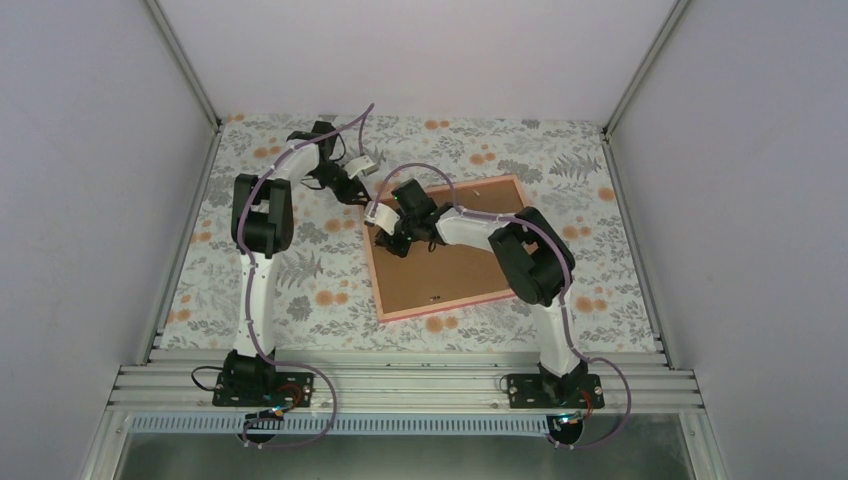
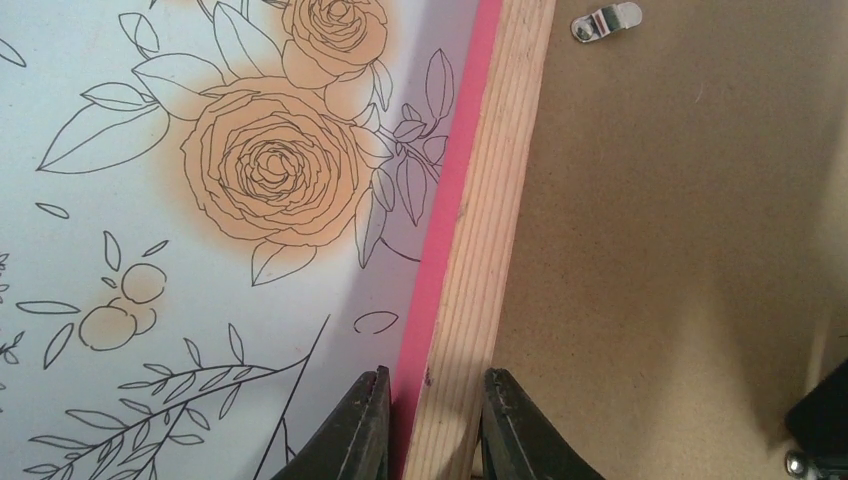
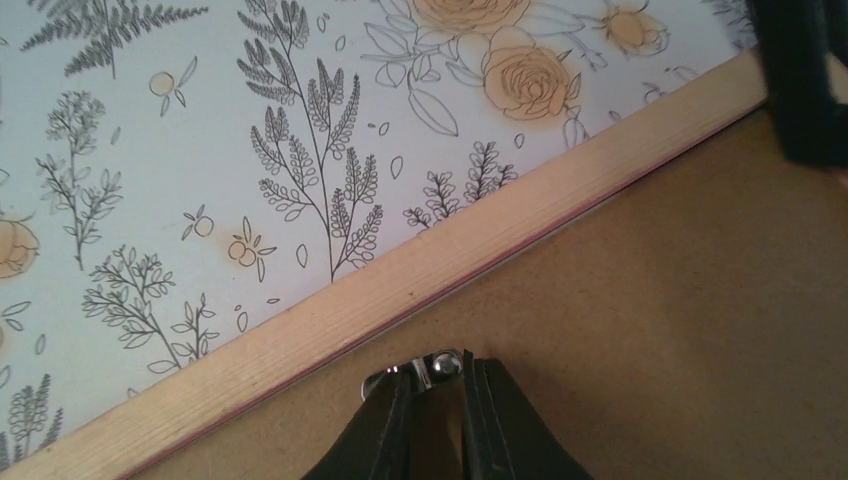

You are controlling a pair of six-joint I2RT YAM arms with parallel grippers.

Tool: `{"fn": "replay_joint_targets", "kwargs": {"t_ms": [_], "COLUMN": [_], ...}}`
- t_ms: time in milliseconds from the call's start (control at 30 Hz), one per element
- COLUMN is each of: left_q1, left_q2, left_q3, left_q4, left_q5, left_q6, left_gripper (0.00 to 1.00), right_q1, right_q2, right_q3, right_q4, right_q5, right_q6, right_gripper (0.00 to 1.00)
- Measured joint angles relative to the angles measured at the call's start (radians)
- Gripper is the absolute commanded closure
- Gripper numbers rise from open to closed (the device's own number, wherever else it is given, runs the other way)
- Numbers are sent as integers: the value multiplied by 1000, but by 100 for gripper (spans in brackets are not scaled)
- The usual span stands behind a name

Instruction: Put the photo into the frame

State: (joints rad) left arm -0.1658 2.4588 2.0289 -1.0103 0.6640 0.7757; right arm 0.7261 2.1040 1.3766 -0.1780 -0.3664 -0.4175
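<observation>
The frame (image 1: 440, 306) lies face down on the flowered table cover, its pale wood back rail (image 2: 490, 200) up and a pink edge beside it. A brown backing board (image 1: 450, 265) fills it. The photo is out of view. At the frame's far left corner my left gripper (image 1: 365, 203) stands with its jaws on either side of the rail (image 2: 435, 385), closing on it. A little nearer along that side, my right gripper (image 1: 380, 238) rests on the board. Its jaws (image 3: 438, 372) are a narrow gap apart over a small metal turn clip (image 3: 440, 364) beside the rail (image 3: 400, 280).
Another metal clip (image 2: 606, 20) sits on the board by the far rail, and one near the frame's front edge (image 1: 435, 298). Grey walls close in the table on the left, right and back. Part of the left gripper (image 3: 800, 80) shows dark in the right wrist view's top right.
</observation>
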Motion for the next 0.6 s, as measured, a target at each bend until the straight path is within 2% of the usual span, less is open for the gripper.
{"fn": "replay_joint_targets", "kwargs": {"t_ms": [367, 600], "left_q1": [-1, -2], "left_q2": [0, -20], "left_q3": [-1, -38], "left_q4": [0, 32], "left_q5": [0, -1], "left_q6": [14, 22], "left_gripper": [81, 82], "right_q1": [7, 11], "right_q2": [23, 50], "right_q3": [-11, 14], "right_q4": [55, 93], "right_q5": [12, 37], "right_q6": [10, 63], "right_gripper": [81, 84]}}
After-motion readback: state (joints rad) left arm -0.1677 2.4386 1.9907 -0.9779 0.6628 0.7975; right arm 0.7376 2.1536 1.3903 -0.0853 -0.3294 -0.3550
